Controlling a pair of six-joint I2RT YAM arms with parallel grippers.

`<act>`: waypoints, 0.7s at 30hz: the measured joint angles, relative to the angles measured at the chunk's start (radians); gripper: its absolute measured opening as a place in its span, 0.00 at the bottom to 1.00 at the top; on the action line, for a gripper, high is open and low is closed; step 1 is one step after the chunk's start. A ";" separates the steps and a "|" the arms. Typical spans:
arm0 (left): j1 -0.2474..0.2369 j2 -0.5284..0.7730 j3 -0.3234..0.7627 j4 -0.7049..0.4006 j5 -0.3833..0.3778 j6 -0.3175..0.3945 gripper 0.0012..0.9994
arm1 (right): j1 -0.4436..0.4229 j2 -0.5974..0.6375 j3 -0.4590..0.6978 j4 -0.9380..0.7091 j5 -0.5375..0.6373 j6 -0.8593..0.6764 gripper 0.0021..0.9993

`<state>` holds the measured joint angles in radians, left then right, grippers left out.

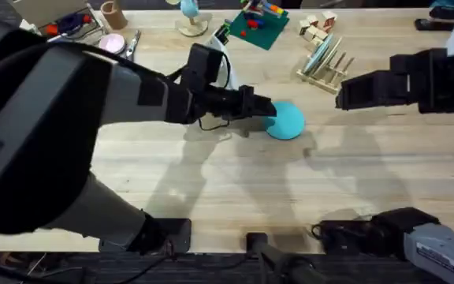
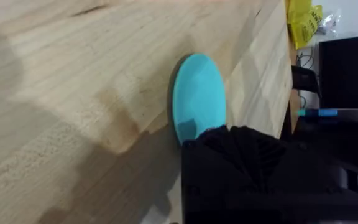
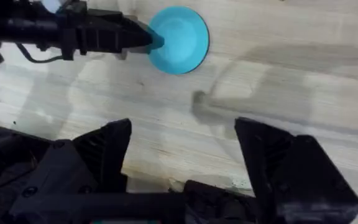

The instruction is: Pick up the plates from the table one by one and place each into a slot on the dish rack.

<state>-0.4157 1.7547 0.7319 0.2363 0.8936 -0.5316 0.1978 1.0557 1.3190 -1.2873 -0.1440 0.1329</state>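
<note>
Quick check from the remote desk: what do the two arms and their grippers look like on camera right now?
Both arms are matte black and grey. The left gripper has slim black fingers, with a thin black cable looping under its wrist. The right gripper shows two broad, angular black fingers. A grey block with a white label sits by the right arm's base.

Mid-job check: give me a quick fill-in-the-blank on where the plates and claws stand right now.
1. The left claw pinches the rim of the round sky ____ plate.
2. That plate lies on the pale wooden ____.
3. A pale blue plate already stands in the wooden dish ____.
4. The right claw hangs ____ above the boards, holding nothing.

Missing words: blue; table; rack; open
</note>
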 joint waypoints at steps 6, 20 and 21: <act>-0.016 0.013 0.000 0.008 -0.001 -0.011 0.04 | 0.000 0.000 0.000 0.000 0.000 0.000 1.00; -0.016 0.014 0.000 0.011 -0.031 -0.022 0.04 | 0.000 0.000 0.000 0.000 -0.003 -0.011 1.00; -0.016 0.015 0.000 0.012 -0.031 -0.022 0.04 | 0.000 0.000 0.000 0.000 -0.002 -0.011 1.00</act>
<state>-0.4316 1.7693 0.7319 0.2479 0.8623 -0.5541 0.1978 1.0555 1.3190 -1.2873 -0.1463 0.1223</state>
